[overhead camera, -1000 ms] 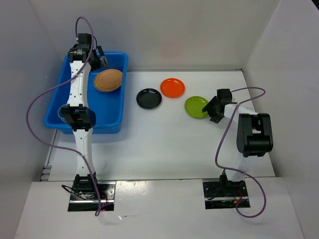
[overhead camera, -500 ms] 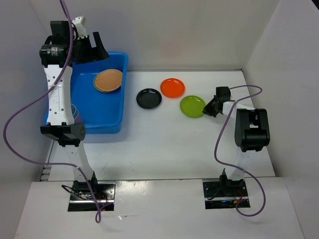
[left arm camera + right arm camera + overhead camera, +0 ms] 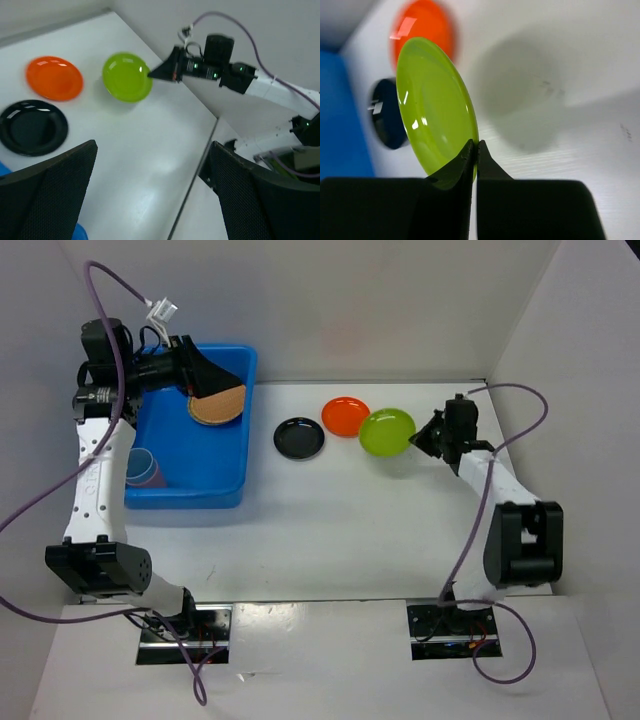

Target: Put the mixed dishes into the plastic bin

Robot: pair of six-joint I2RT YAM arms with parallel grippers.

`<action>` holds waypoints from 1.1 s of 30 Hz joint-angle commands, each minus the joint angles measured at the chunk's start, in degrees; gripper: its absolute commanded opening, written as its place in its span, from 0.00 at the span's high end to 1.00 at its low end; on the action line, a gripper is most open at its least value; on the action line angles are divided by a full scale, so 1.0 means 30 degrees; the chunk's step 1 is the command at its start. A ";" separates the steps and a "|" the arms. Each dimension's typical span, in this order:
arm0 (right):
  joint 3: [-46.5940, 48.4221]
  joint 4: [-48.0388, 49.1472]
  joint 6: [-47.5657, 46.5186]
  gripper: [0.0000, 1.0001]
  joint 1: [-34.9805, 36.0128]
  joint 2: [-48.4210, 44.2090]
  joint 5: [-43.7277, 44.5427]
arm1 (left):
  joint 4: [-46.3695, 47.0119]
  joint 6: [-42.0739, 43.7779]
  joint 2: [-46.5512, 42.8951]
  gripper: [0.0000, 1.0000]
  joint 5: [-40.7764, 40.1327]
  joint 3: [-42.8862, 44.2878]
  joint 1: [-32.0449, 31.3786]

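As the right gripper point(image 3: 474, 150) pinched its jaws almost together on the thin rim of the lime green plate point(image 3: 437, 105), the plate hung tilted on edge, clear of the white table point(image 3: 330, 530), and cast a shadow beneath it. So narrow a grip on a glossy rim looked precarious. A quick swing or jolt could let the plate pivot or slide out and drop. It would likely land on the orange plate point(image 3: 345, 415) just beside it or the black plate point(image 3: 299, 438) next along. Both lay flat between the carried plate and the blue plastic bin point(image 3: 190, 497).

Across the table, the left gripper point(image 3: 152, 147) hovered over the bin's far end, jaws spread wide with nothing between them. Partly under it in the bin lay a tan woven-look plate point(image 3: 222, 408), and a blue cup point(image 3: 145, 468) stood upright near the left wall. The left arm appeared to be the chief obstacle, filling the air above the bin where the right arm would need to reach. The bin's raised wall would have to be cleared too.
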 commanded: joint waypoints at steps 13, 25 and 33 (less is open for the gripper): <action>0.2063 0.1050 -0.2341 1.00 0.4421 -0.7375 -0.2704 | 0.4691 -0.0010 0.4938 0.00 0.3429 -0.1452 -0.3974; 0.1888 0.1490 -0.1901 1.00 0.4802 -0.7172 -0.3817 | 0.3169 0.1310 0.8196 0.01 0.2814 0.0983 -0.5853; 0.1712 0.1871 -0.1901 1.00 0.4802 -0.6613 -0.3817 | 0.2698 0.1750 0.8403 0.05 0.3605 0.1628 -0.6730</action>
